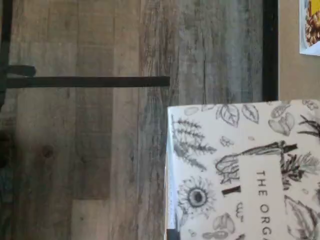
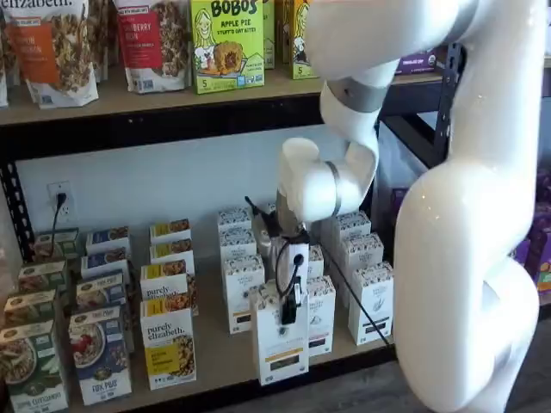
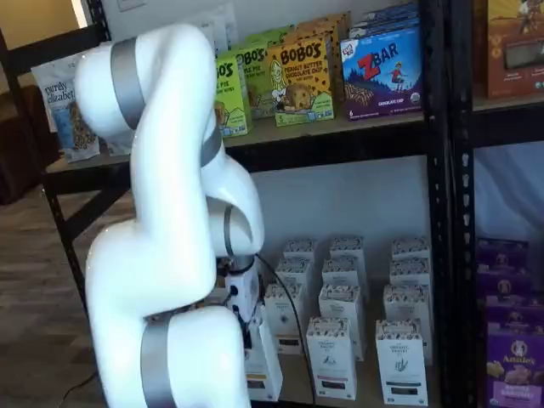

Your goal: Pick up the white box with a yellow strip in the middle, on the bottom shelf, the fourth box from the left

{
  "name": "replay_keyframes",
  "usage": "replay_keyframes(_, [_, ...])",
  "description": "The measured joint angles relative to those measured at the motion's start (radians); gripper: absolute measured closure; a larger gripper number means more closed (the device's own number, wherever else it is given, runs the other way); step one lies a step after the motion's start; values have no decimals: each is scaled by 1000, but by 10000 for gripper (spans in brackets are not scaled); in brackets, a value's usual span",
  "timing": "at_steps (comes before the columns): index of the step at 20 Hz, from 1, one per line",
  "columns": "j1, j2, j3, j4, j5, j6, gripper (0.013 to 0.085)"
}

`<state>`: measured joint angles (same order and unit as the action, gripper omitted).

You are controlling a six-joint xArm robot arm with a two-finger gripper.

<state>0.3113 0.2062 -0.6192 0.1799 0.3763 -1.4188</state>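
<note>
The white box [image 2: 280, 361] with the yellow-gold band hangs upright at the front edge of the bottom shelf [image 2: 215, 361], in front of its black rail. My gripper [image 2: 289, 311] comes down on the box's speckled top, and its black fingers are closed on it. In a shelf view the box [image 3: 262, 367] is partly hidden behind the white arm. The wrist view shows the box's leaf-patterned top [image 1: 240, 170] close up, over the wood floor, with the shelf's black rail [image 1: 270, 50] beside it.
Same-shaped white cartons [image 2: 244, 292] [image 2: 372, 301] stand in rows behind and to both sides. Granola boxes [image 2: 168, 344] fill the shelf's left part. An upper shelf with snack boxes [image 2: 226, 43] is overhead. A black upright [image 3: 438, 212] and purple boxes [image 3: 510, 340] stand to the right.
</note>
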Motion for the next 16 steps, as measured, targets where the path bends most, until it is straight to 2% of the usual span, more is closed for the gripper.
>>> replay_keyframes(6, [-11, -156, 52, 28, 104, -26, 530])
replay_keyframes(11, [-21, -245, 70, -1, 176, -4, 530])
replay_keyframes(16, [-43, -355, 82, -4, 270, -11, 530])
